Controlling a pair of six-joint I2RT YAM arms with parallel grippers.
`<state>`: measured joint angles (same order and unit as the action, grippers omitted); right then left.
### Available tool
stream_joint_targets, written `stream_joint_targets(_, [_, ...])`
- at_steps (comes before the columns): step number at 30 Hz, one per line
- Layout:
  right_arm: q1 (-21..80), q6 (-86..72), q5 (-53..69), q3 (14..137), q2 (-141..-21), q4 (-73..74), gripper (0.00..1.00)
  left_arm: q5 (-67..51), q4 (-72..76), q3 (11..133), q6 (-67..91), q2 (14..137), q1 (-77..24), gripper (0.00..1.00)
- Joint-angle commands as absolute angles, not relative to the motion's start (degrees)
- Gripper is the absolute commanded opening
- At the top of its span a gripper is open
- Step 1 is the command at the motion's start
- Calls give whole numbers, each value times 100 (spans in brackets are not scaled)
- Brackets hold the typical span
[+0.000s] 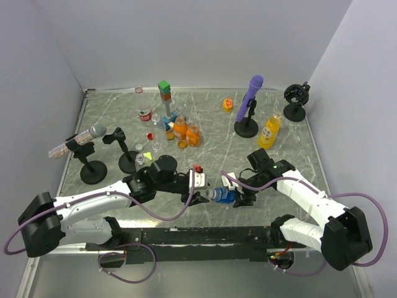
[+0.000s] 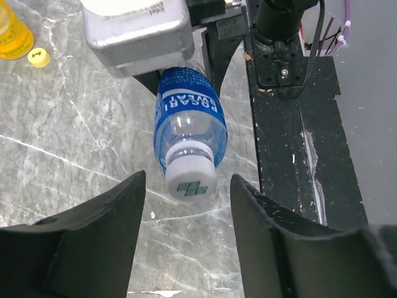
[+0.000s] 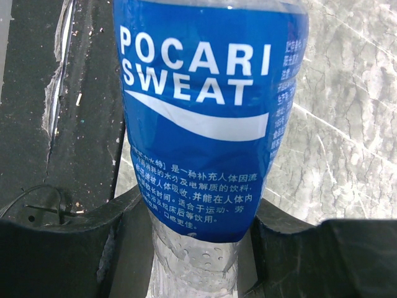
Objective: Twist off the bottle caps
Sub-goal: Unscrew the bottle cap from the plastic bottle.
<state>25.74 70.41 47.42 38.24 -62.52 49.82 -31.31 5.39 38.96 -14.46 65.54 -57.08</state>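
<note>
My right gripper (image 1: 239,197) is shut on a squat blue-labelled bottle (image 1: 223,196) and holds it tilted, cap end up, just above the table's near edge. In the right wrist view its fingers (image 3: 133,217) press both sides of the bottle (image 3: 198,112) at the label's lower end. The white bottle cap (image 2: 190,180) points at my left gripper (image 2: 187,179). That gripper is open, one jaw on each side of the cap with a gap on both sides. From above, the left gripper (image 1: 200,197) sits right at the bottle's cap end.
Further back stand a yellow juice bottle (image 1: 270,130), orange bottles (image 1: 180,127), stacked blocks (image 1: 164,93), a purple microphone (image 1: 250,99) and a grey microphone (image 1: 87,139) on black stands. A loose yellow cap (image 2: 38,57) lies on the marble. The black rail (image 1: 205,236) runs along the near edge.
</note>
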Motion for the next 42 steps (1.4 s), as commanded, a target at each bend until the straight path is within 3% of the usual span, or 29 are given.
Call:
stream_joint_targets(1, [2584, 7163, 4878, 3894, -6267, 5027, 19, -3340, 589, 4245, -1345, 6671, -5748, 58])
stream_joint_targets(5, [2593, 7163, 4869, 3894, -6275, 5027, 19, -3331, 642, 4271, -1205, 6688, -5766, 50])
stream_joint_targets(9, [2584, 7154, 4869, 3894, -6267, 5027, 19, -3323, 484, 4394, -784, 6759, -5766, 32])
stream_joint_targets(12, [2584, 7163, 4860, 3894, -6258, 5027, 19, -3191, 273, 4500, 284, 6733, -5766, 19])
stream_joint_targets(17, [2584, 7163, 4860, 3902, -6267, 5036, 19, -2980, 378, 4325, 2141, 6531, -5766, 10])
stream_joint_targets(27, [2593, 7146, 4860, 3902, -6223, 5027, 18, -1856, 168, 4157, 4832, 5845, -5704, 6])
stream_joint_targets(31, [2593, 7137, 4860, 3894, -6170, 5019, 18, -1696, 167, 4157, 5334, 5766, -5651, 1])
stream_joint_targets(42, [2584, 7146, 4887, 3876, -5889, 4992, 18, -1731, 18, 4131, 6380, 5792, -5625, 1])
